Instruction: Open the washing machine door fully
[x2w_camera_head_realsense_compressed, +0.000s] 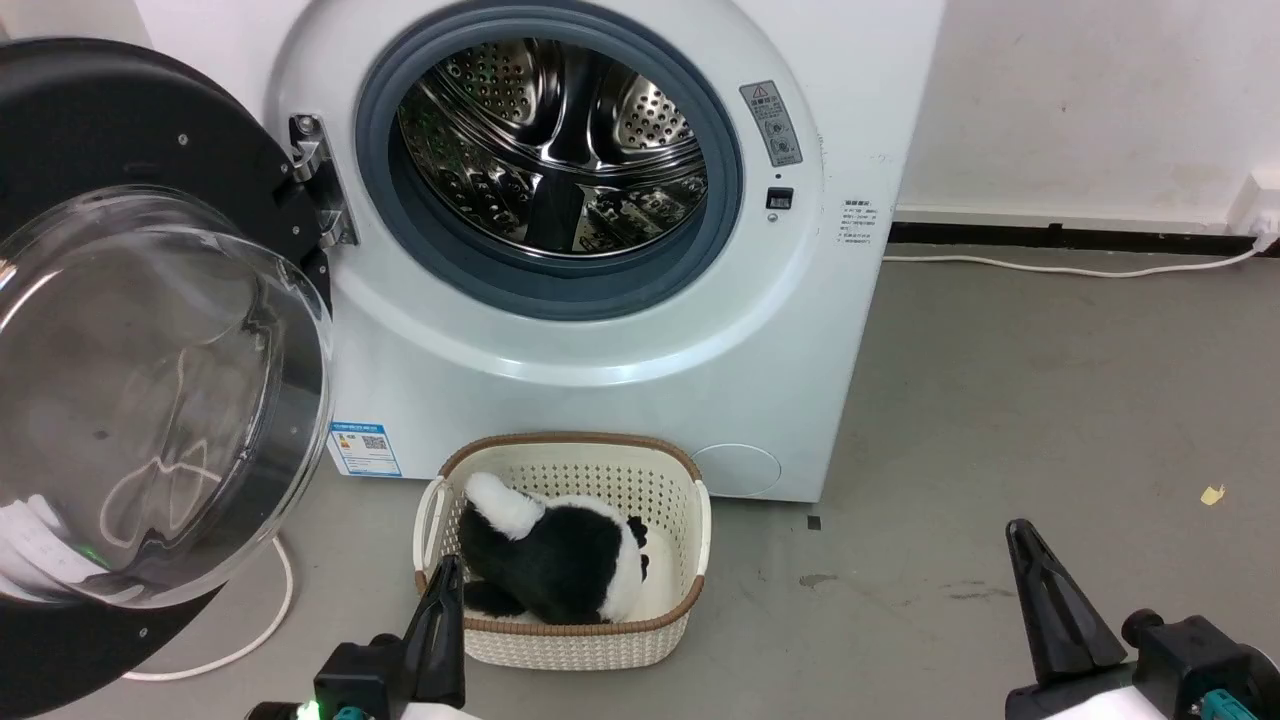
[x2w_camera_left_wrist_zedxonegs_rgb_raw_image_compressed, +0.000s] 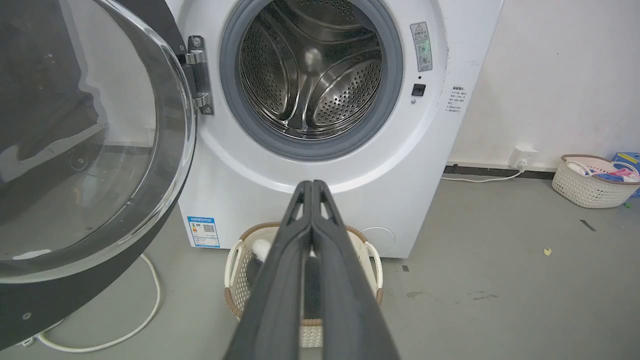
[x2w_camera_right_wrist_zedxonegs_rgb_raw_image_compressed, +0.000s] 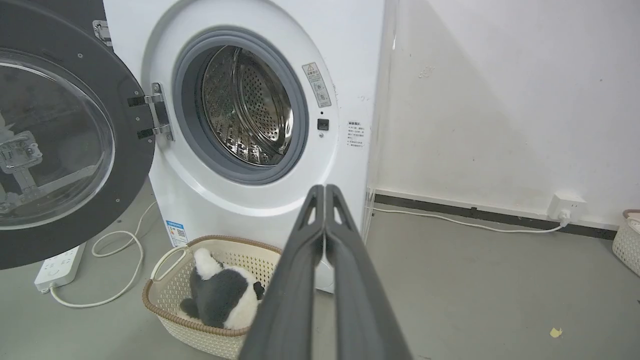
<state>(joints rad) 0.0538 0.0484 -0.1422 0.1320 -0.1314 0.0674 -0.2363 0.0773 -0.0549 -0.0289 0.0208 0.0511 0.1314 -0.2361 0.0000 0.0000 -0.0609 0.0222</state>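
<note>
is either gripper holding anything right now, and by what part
Nothing is held. The left gripper and the right gripper are both shut on empty air, clear of the open washing machine door.

The left gripper (x2w_camera_left_wrist_zedxonegs_rgb_raw_image_compressed: 311, 186) has two long, matte charcoal fingers (x2w_camera_left_wrist_zedxonegs_rgb_raw_image_compressed: 280, 280) that taper to narrow tips, with slim triangular cut-outs near the ends. The right gripper (x2w_camera_right_wrist_zedxonegs_rgb_raw_image_compressed: 325, 190) is built alike. Each grows from a blocky black housing (x2w_camera_head_realsense_compressed: 360, 680). The left one carries a small green light (x2w_camera_head_realsense_compressed: 318, 710), the right a round knob (x2w_camera_head_realsense_compressed: 1137, 626) and a teal fitting (x2w_camera_head_realsense_compressed: 1228, 706) above a pale forearm shell (x2w_camera_head_realsense_compressed: 1080, 706).
</note>
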